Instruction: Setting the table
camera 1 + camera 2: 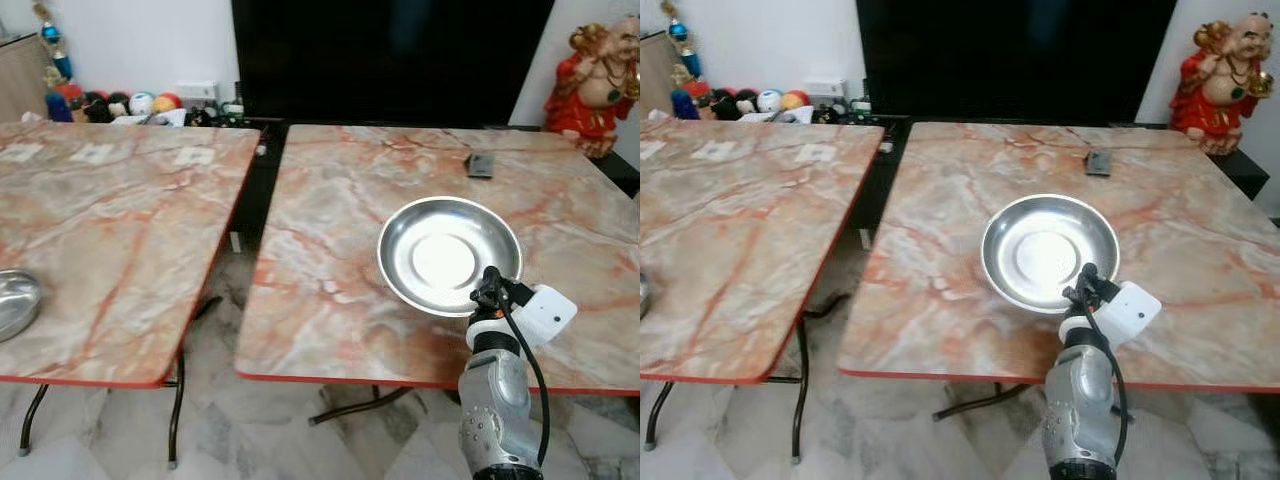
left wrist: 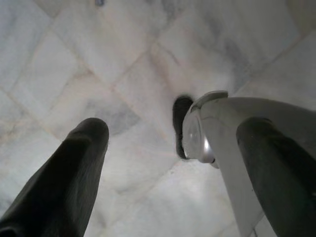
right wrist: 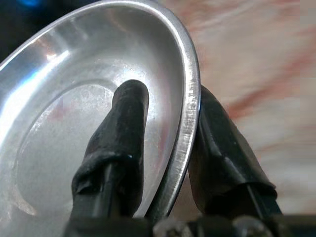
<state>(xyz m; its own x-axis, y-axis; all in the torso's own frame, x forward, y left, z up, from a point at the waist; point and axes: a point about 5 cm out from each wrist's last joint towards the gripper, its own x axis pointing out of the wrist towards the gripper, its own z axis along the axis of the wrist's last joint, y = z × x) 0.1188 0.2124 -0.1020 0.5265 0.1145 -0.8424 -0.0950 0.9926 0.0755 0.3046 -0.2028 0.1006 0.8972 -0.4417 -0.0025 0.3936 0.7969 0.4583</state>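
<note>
Right gripper (image 3: pixel 163 163) had its jaws pinched on the near rim of the steel plate (image 1: pixel 445 250) over the right worktop (image 1: pixel 330 220). Thin, stiff, slick metal (light, likely to pivot); the rim was the sensible hold. Left gripper (image 2: pixel 173 148) hung over the floor, jaws apart.

Soft, even room light is falling across everything, with glare sitting on the metal.

A white glare patch is glowing in the middle of the steel plate (image 1: pixel 449 255), and the marble table (image 1: pixel 330 240) around it is lying evenly lit under only faint shadow. Behind the plate the dark screen (image 1: pixel 390 55) is swallowing the light. Close up, the plate's rim is staying sharp while the tabletop beyond it is smearing into blur. Down at the pale floor (image 2: pixel 128 74), the near black fingers (image 2: pixel 64 182) are looming dark and soft-edged.
</note>
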